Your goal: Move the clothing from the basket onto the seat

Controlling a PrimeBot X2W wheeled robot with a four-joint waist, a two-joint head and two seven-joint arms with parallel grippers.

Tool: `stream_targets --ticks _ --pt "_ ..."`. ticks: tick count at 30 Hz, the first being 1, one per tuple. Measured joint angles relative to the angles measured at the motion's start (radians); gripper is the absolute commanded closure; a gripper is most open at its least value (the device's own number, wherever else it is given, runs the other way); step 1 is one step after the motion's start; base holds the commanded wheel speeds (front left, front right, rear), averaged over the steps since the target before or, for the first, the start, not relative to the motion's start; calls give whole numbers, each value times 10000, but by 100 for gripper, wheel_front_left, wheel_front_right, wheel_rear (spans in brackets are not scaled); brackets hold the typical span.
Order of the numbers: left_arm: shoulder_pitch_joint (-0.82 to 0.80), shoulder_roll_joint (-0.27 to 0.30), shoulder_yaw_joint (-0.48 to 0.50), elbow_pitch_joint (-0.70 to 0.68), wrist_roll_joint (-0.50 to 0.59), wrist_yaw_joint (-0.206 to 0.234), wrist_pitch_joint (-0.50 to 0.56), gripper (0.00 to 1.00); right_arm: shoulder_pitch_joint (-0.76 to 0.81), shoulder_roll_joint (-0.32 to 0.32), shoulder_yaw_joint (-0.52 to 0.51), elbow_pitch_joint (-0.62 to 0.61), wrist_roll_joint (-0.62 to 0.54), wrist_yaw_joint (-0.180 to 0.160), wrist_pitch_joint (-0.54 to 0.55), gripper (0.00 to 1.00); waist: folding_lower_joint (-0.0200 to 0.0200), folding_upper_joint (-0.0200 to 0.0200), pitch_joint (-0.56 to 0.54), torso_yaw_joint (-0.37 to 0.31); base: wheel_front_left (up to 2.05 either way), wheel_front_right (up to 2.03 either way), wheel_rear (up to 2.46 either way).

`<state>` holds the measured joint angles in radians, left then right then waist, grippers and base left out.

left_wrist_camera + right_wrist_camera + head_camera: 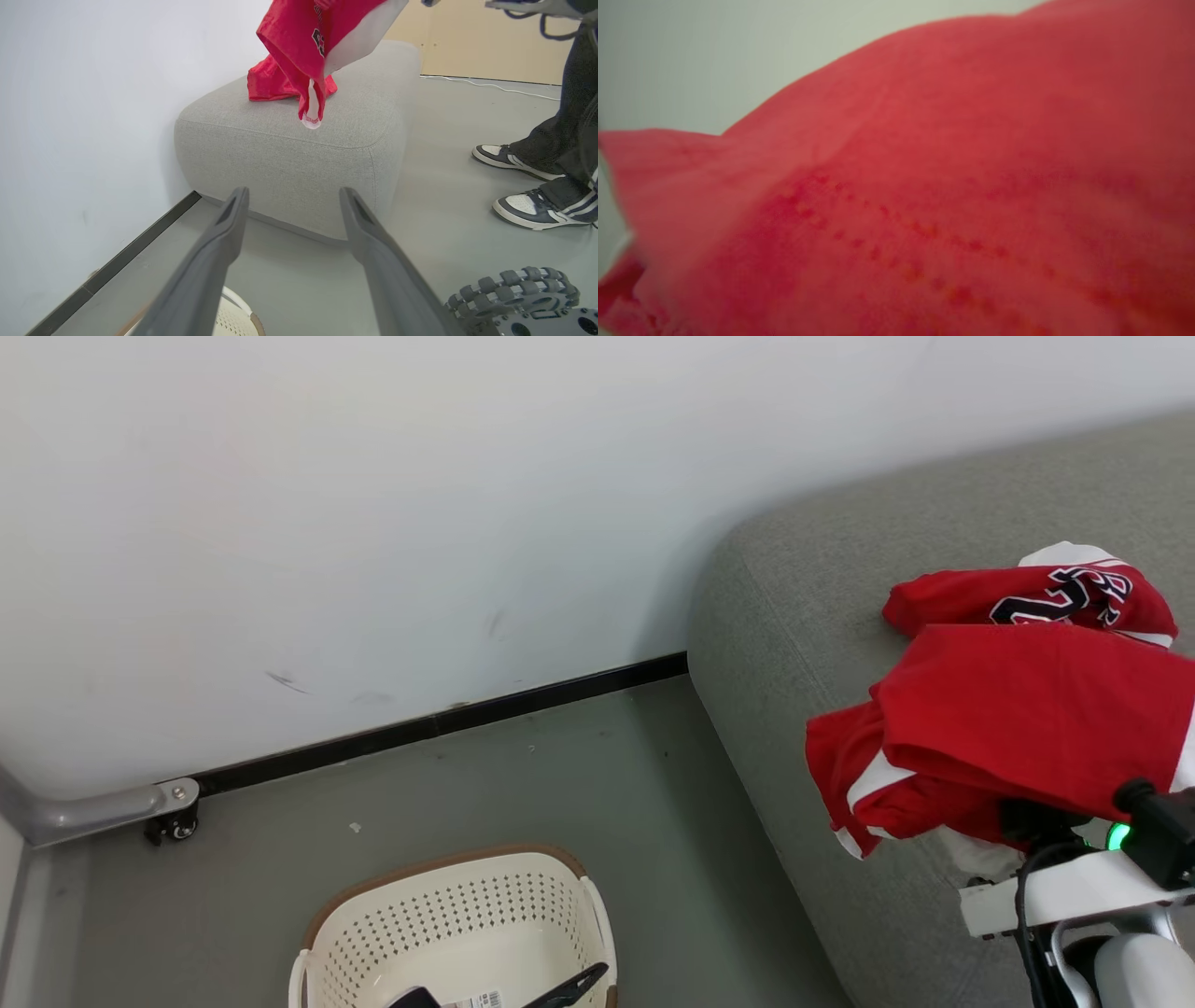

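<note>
The cream basket stands on the floor at the bottom of the head view, and its rim peeks in below my left fingers. My left gripper is open above it, holding nothing. On the grey-green seat lies a red jersey with black letters. A second red garment with white trim hangs just above the seat. It drapes over my right arm and hides that gripper's fingers, which are shut on it. Blurred red cloth covers the right wrist view.
A white wall with a black baseboard runs behind the basket and seat. A grey bar on a caster sits at the left. A person's two shoes stand on the floor right of the seat, near my wheel.
</note>
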<state>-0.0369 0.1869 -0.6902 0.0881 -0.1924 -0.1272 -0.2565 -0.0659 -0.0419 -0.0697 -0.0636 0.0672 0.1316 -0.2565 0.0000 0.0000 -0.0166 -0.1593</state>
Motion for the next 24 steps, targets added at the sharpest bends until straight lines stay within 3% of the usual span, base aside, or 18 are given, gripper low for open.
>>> stream_targets --ticks 11,24 --pt "-260 65 -337 -17 -94 0 0 0 482 23 -568 -485 -59 0 0 100 0 0 110 -794 0 0 0" --pt "-598 190 -90 -138 -165 0 0 0 824 36 -708 -907 -25 0 0 100 0 0 351 -1982 0 0 0"
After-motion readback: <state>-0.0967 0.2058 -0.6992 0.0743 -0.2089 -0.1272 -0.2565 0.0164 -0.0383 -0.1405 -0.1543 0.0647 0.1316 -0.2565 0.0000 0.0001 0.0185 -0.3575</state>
